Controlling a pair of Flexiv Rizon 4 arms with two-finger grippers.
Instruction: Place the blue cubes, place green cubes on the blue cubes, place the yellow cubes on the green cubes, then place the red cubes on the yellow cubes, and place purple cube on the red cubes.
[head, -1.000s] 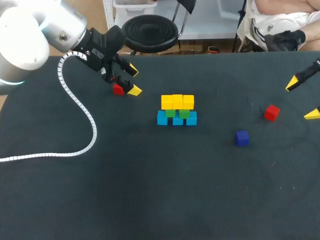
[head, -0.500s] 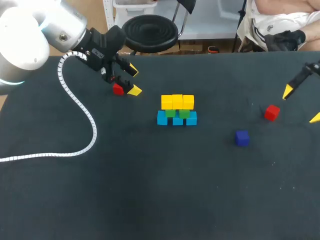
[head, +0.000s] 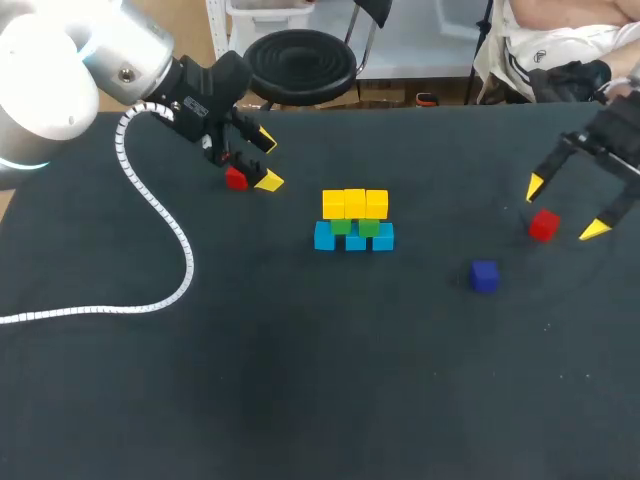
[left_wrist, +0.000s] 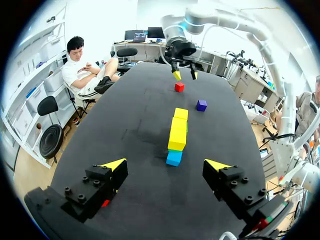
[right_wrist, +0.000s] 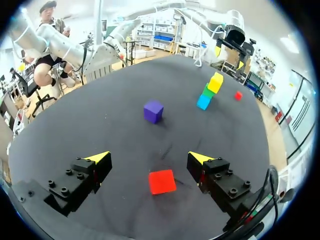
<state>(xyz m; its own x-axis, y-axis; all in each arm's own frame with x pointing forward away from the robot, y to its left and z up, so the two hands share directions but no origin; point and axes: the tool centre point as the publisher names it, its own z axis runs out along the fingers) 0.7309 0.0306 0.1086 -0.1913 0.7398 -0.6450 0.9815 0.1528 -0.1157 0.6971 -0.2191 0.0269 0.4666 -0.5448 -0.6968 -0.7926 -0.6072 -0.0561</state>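
Observation:
Mid-table stands a stack: three blue cubes, two green cubes on them, and three yellow cubes on top. One red cube lies at the right, framed by the open fingers of my right gripper. The right wrist view shows this red cube low between the spread fingers of that gripper, untouched. A purple cube sits nearer the front. My left gripper is open at the back left, with a second red cube beside one finger, peeking from under it.
A white coiled cable trails from my left arm across the table's left side. The dark table stretches wide in front of the stack. In the left wrist view the stack lies straight ahead of the open gripper.
My right gripper has come in from the right edge toward the red cube, and its fingers now straddle it. The left arm and all cubes have stayed put.

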